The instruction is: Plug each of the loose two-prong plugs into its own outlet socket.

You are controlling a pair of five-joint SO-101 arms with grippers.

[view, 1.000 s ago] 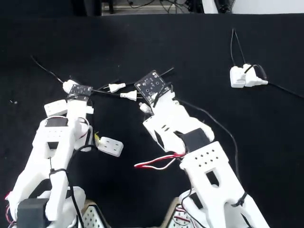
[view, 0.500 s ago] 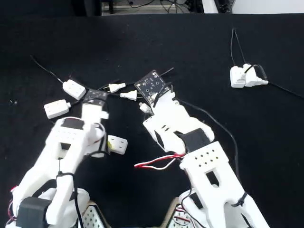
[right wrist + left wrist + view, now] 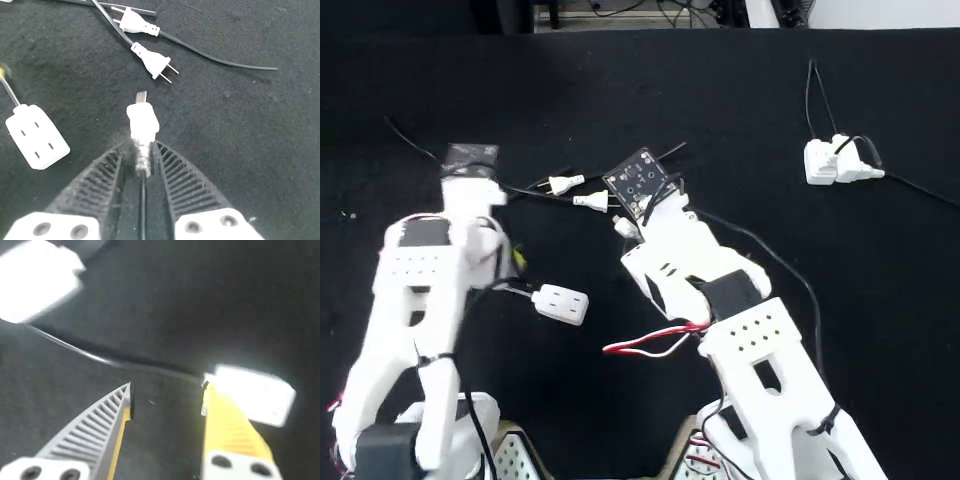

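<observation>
Right claw clamps a white two-prong plug, left claw gapes; align its prongs squarely with the white socket block.

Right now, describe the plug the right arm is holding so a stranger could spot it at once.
On the black table, find the right arm near the middle and follow it to its fingers. The white plug is pinched there by its cord end, prongs pointing away from the arm. The two loose plugs lie on the table farther out; this one alone is gripped.
</observation>
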